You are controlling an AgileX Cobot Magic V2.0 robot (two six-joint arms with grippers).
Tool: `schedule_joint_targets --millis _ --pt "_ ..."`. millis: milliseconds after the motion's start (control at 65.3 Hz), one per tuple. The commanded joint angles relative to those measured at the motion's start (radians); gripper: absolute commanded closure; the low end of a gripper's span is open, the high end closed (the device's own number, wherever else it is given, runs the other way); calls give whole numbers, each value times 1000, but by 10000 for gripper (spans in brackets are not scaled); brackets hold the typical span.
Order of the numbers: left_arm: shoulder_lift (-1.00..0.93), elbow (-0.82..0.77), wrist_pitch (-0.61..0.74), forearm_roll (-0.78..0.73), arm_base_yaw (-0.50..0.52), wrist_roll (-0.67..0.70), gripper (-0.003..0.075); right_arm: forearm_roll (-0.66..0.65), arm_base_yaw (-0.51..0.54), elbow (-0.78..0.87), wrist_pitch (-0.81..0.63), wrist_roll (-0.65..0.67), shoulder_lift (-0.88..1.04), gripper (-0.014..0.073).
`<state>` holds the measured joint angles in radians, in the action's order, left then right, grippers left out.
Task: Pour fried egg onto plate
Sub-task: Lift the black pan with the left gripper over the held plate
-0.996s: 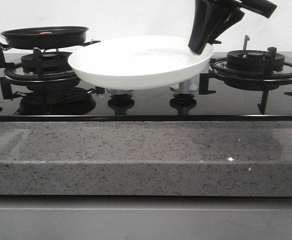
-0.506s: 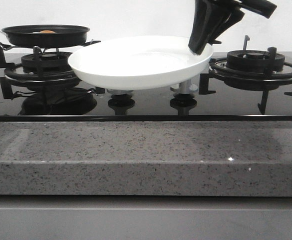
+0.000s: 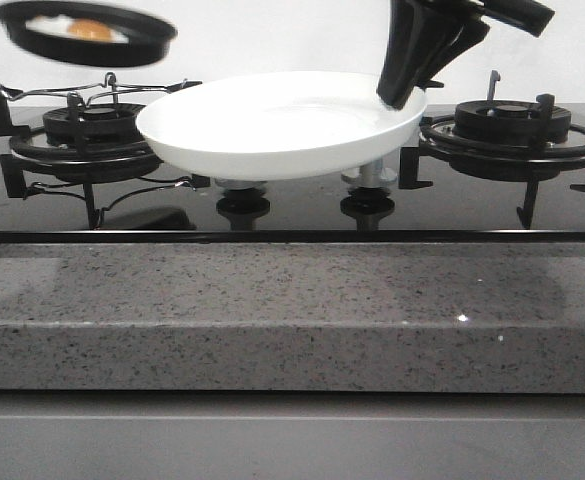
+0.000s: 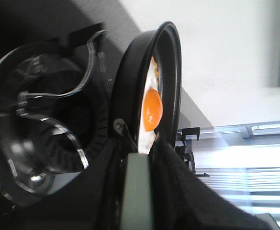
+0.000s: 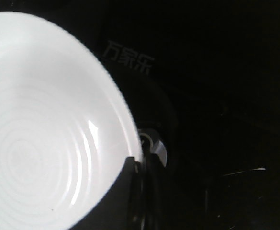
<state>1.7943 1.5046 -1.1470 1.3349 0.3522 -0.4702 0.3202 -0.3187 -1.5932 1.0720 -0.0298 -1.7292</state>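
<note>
Fried egg (image 3: 84, 30) in raised pan (image 3: 87, 35): carry over plate (image 3: 272, 125) clamped by right gripper (image 3: 402, 95), then tilt slowly; left gripper closed on pan handle.

Fried egg (image 3: 84, 30) in pan (image 3: 142, 48), left of plate (image 3: 272, 135)

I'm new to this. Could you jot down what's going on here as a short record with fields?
Setting: black glass gas hob behind a grey speckled stone counter
Left gripper: mostly hidden; holds the round black frying pan in the air above the left burner
Pan contents: cream-white fried egg with orange yolk
Right gripper: clamped on the rim of the wide glossy white plate, holding it above the hob
Plate contents: empty
Pouring: not yet begun
</note>
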Motion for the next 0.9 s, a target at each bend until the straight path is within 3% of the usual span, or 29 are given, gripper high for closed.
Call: schedule_joint_targets --millis 0,460,735,888 --pt "-120 32 -3 84 -37 -41 739 15 2 -24 -27 -5 44 643" --pt "-407 19 216 -372 -378 -79 739 15 2 -24 -27 -5 44 643" --pt "-489 19 330 -647 -611 -131 739 15 2 -24 -27 -5 44 643" --pt "-507 19 418 -872 -710 -131 739 15 2 -24 -27 -5 44 643"
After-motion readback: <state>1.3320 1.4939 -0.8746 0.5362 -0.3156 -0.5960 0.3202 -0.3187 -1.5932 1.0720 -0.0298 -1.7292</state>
